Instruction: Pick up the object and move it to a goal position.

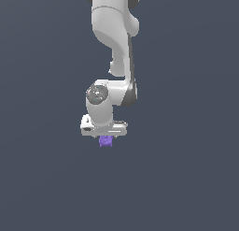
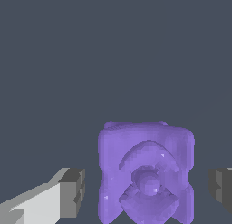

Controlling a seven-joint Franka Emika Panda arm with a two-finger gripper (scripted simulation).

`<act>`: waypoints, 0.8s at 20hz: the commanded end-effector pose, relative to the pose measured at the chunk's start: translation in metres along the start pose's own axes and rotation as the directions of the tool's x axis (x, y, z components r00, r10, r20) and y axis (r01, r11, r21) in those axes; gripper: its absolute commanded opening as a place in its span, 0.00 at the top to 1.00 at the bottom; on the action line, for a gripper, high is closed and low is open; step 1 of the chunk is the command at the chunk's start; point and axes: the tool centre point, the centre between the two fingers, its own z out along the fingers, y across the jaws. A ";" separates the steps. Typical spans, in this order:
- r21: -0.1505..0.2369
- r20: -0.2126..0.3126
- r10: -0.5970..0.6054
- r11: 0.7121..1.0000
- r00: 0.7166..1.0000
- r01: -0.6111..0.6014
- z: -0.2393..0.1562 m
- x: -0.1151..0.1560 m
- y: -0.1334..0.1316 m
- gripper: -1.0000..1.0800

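Against a flat slate-grey ground, the white Panda arm [image 1: 113, 47] comes down from the top of the exterior view, bends at a rounded wrist joint with a grey cap, and ends in the gripper [image 1: 107, 137], whose wide white body sits level above the surface.

Directly under that body, peeking out below its lower edge, is the purple lump [image 1: 106, 141], far smaller than the hand over it. In the wrist view the purple lump [image 2: 146, 172] fills the lower middle of the picture: roughly cube-shaped, with rounded, knobbly corners and edges, and a face carrying raised curved ridges around a small central knob.

The gripper [image 2: 149, 187] is open around it. One dark grey finger pad [image 2: 72, 192], on its white finger, stands to one side of the lump, and the other pad [image 2: 220, 187] to the opposite side. A strip of grey ground shows between each pad and the lump, so neither touches it. The lump lies between the fingers, nearer neither by much, and nothing is gripped. Whether the lump rests on the ground cannot be told for certain.
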 end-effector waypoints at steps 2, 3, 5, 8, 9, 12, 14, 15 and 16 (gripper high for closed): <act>0.000 0.000 -0.001 1.000 1.000 0.001 0.017 -0.001 0.000 0.04; 0.000 0.000 -0.001 1.000 1.000 0.001 0.019 0.000 0.000 0.04; 0.000 0.000 -0.001 1.000 1.000 0.001 0.023 0.000 0.000 0.04; 0.000 0.000 -0.001 1.000 1.000 0.001 0.023 0.001 0.000 1.00; 0.000 0.000 -0.001 1.000 1.000 0.001 0.023 0.001 0.000 1.00; 0.000 0.000 -0.001 1.000 1.000 0.001 0.023 0.001 0.000 1.00; 0.000 0.000 -0.001 1.000 1.000 0.001 0.023 0.001 0.000 1.00; 0.000 0.000 -0.001 1.000 1.000 0.001 0.023 0.001 0.000 1.00; 0.000 0.000 -0.001 1.000 1.000 0.001 0.023 0.001 0.000 1.00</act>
